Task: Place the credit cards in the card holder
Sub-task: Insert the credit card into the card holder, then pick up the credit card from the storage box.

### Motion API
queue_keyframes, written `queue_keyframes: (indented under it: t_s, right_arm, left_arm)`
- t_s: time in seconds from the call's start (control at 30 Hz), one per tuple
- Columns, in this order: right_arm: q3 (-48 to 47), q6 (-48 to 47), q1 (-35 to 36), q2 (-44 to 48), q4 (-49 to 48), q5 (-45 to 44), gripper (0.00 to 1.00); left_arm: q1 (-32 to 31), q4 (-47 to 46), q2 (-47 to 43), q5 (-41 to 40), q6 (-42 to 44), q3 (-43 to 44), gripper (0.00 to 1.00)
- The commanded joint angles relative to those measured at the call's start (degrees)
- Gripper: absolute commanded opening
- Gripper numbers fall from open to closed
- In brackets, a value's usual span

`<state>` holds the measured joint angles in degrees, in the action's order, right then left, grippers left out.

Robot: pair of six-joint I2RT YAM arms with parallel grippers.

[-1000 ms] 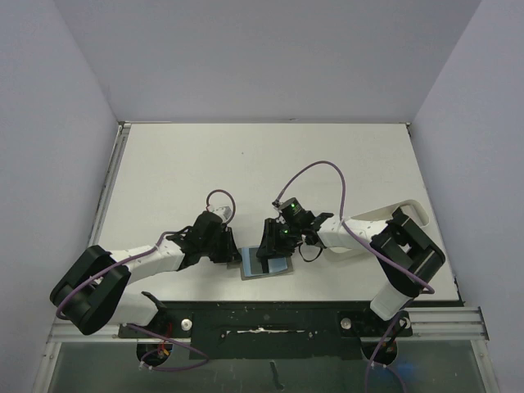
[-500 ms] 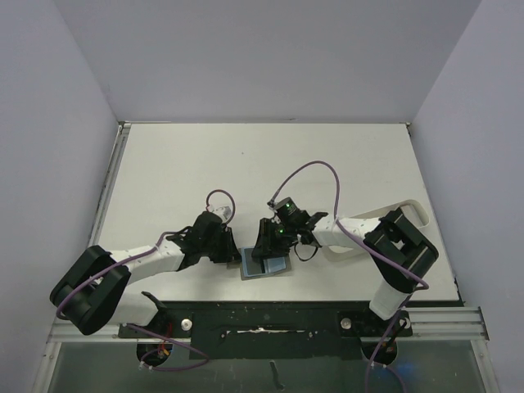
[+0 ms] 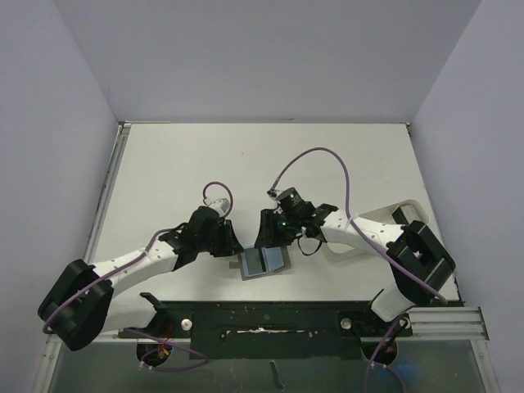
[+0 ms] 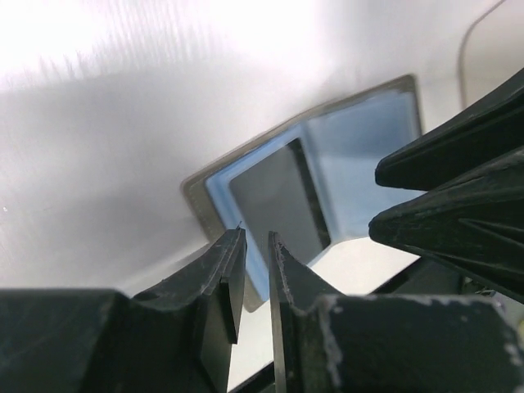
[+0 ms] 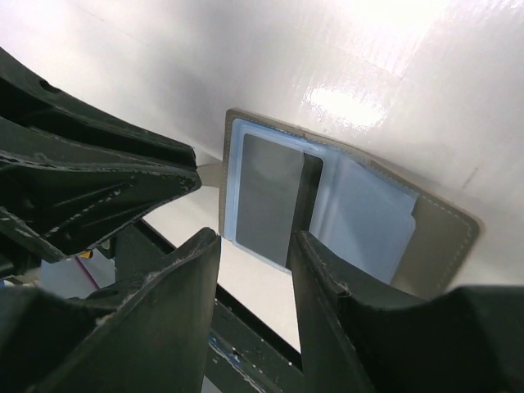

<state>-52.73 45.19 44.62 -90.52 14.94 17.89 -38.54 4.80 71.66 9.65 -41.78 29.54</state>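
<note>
The card holder (image 3: 264, 262) lies open on the table near the front edge, blue lining up. A dark grey credit card (image 4: 278, 201) sits in its left pocket, also seen in the right wrist view (image 5: 270, 196). My left gripper (image 3: 233, 247) is just left of the wallet, its jaws a narrow slit apart with nothing between them (image 4: 255, 246). My right gripper (image 3: 270, 237) hovers at the wallet's far edge, open and empty (image 5: 254, 237). The right pocket (image 5: 360, 217) shows only pale lining.
The black front rail (image 3: 262, 315) runs right below the wallet. A white oblong tray (image 3: 416, 210) lies at the right, partly under the right arm. Both arms' cables loop above the grippers.
The right gripper has drawn back from over the wallet, leaving it uncovered. The left gripper has shifted slightly back and its jaws have parted a little.
</note>
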Motion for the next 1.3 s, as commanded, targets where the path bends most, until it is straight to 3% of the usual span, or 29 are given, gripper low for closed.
queue_keyframes:
  t_s: [0.0,0.2,0.47,0.83,1.27]
  right_arm:
    - [-2.9,-4.5,-2.3,5.7,3.5,-3.1,0.41]
    - [-6.4,-11.7,-9.5,9.4,13.2,-8.7,0.41]
    - [-13.7,-23.3,-22.0,11.9,25.2,-20.9,0.41]
    - [-11.4,-40.6,-37.3,16.9,19.7,-30.6,0.41]
    - [-1.6,-57.4,-53.6,16.3,11.9,-30.9,0.41]
  left_arm:
    - [-0.2,-2.8,-4.7,-0.5,-1.9,2.8,0.17]
    - [-0.3,-13.1,-3.5,6.6,-3.7,0.7,0.17]
    - [-1.4,-17.0,3.3,12.9,-1.4,3.2,0.17]
    - [-2.2,-26.1,10.2,17.0,-2.0,4.6,0.17]
    - [-3.2,-30.0,16.5,19.7,-2.7,6.6,0.17]
